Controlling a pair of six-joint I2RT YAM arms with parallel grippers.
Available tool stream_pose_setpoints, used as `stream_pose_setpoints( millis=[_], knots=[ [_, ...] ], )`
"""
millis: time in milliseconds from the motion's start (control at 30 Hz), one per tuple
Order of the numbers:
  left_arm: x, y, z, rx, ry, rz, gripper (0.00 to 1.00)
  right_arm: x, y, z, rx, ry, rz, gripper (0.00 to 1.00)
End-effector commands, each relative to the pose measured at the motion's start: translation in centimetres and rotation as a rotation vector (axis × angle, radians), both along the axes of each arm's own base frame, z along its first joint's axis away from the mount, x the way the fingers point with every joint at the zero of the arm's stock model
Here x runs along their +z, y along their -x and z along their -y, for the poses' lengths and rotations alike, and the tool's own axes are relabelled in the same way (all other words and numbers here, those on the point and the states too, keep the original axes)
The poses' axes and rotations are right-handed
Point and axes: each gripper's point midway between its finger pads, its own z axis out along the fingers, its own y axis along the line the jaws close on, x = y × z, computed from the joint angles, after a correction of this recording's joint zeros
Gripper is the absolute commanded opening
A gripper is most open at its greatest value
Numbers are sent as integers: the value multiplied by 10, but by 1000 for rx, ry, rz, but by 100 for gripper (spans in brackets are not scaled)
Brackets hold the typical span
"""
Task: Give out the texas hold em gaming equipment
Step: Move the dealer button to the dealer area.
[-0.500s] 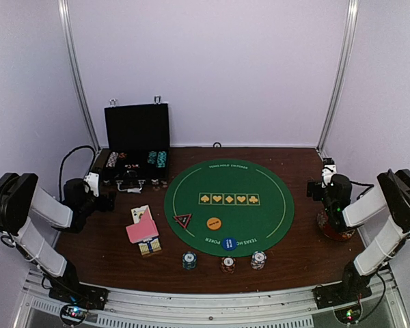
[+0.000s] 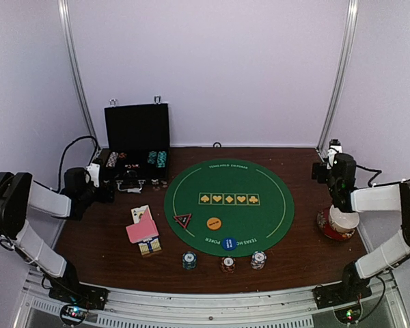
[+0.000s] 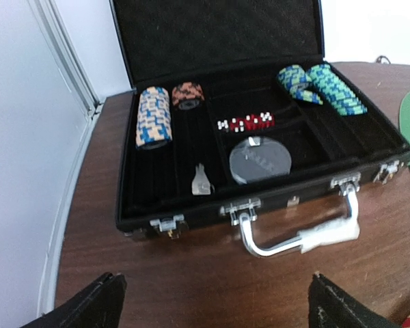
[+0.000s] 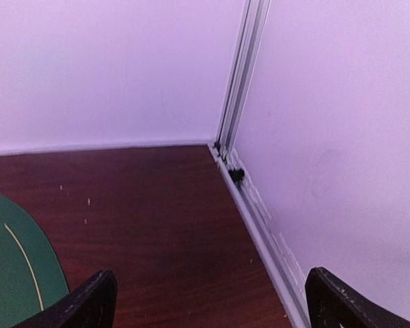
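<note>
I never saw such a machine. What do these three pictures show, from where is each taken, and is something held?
A robot's left arm and right arm stand at the table's near edge. One camera looks from above; one sits on each wrist. The left tool faces an open case with chips; the right tool faces a corner. Both are open, holding nothing. On the table lie cards, chip stacks and a mat bearing an orange button and a blue button.

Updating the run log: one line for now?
left gripper: open, facing black case | right gripper: open, empty | chip stacks: three by mat
</note>
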Motion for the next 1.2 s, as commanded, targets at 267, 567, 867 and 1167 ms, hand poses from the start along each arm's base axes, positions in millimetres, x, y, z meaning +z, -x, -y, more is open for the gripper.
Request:
stream_pose_setpoints(
  millis=[267, 567, 867, 1167],
  knots=[
    [64, -5, 7, -53, 2, -294, 98, 105, -1, -21, 45, -293, 8, 100],
    [125, 12, 8, -115, -16, -289, 98, 89, -10, -92, 249, -385, -273, 99],
    [136, 34, 19, -198, -12, -390, 98, 57, 41, -285, 617, -156, -472, 92],
    [134, 58, 32, -288, 10, -458, 98, -32, 97, -452, 888, 1, -713, 82]
  ],
)
